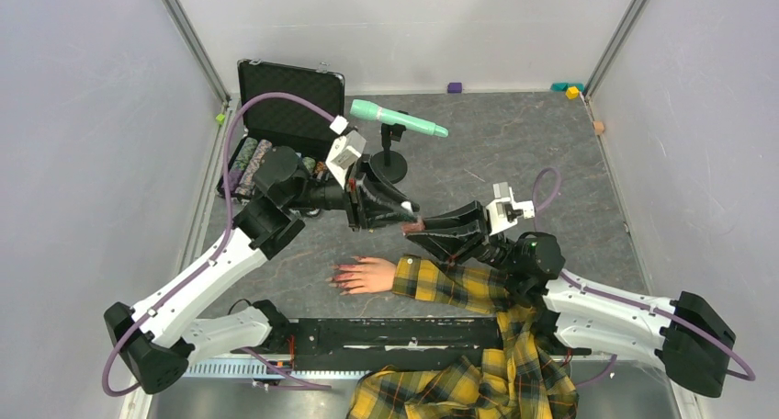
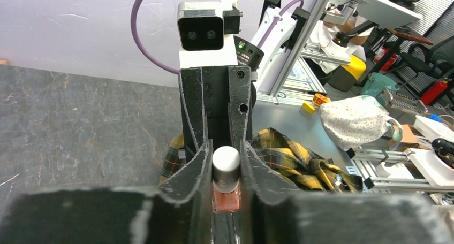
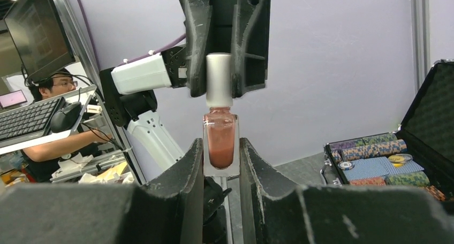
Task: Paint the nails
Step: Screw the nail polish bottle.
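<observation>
A small polish bottle (image 1: 414, 225) with a white cap (image 3: 219, 78) and brownish-pink liquid (image 3: 220, 139) hangs in the air between both grippers. My left gripper (image 2: 225, 154) is shut on the cap (image 2: 225, 166). My right gripper (image 3: 221, 149) is shut on the glass body. In the top view the left gripper (image 1: 406, 218) and right gripper (image 1: 422, 234) meet tip to tip above the table. Below them lies the pale mannequin hand (image 1: 371, 274), its red-pink nails (image 1: 339, 277) pointing left, with a yellow plaid sleeve (image 1: 450, 285).
An open black case (image 1: 292, 102) with rows of poker chips (image 1: 248, 166) stands at the back left. A teal handle on a black stand (image 1: 396, 118) is behind the grippers. Small blocks (image 1: 571, 90) lie by the back wall. A black rail (image 1: 386, 333) runs along the near edge.
</observation>
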You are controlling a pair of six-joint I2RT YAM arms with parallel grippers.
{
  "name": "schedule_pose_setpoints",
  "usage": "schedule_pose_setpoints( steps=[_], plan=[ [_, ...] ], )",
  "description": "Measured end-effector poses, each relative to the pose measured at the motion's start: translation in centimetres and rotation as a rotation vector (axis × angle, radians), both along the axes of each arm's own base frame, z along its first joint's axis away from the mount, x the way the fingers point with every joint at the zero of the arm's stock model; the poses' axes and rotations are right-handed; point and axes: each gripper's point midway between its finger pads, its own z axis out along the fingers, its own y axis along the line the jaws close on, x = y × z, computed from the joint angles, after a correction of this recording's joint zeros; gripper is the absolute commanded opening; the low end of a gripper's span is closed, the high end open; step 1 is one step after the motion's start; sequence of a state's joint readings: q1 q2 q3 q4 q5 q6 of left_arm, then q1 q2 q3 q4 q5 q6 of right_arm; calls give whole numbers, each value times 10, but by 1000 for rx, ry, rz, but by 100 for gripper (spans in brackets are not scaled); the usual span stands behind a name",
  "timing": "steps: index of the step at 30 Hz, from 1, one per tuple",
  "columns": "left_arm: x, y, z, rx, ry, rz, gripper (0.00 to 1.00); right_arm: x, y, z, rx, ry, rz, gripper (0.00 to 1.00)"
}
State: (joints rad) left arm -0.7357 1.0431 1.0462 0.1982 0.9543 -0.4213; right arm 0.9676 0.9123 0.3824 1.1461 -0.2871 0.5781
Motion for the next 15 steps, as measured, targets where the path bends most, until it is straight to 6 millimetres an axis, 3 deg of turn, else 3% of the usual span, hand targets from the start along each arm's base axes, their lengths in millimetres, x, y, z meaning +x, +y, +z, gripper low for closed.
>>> schedule_pose_setpoints(
  steps=[5, 15],
  plan=[
    [-6, 5, -4, 2, 9, 18, 98, 11, -5, 6, 31, -6, -56, 0],
    [6, 16, -13, 39, 24, 178, 100, 30, -16, 13, 57, -30, -190, 0]
  ],
)
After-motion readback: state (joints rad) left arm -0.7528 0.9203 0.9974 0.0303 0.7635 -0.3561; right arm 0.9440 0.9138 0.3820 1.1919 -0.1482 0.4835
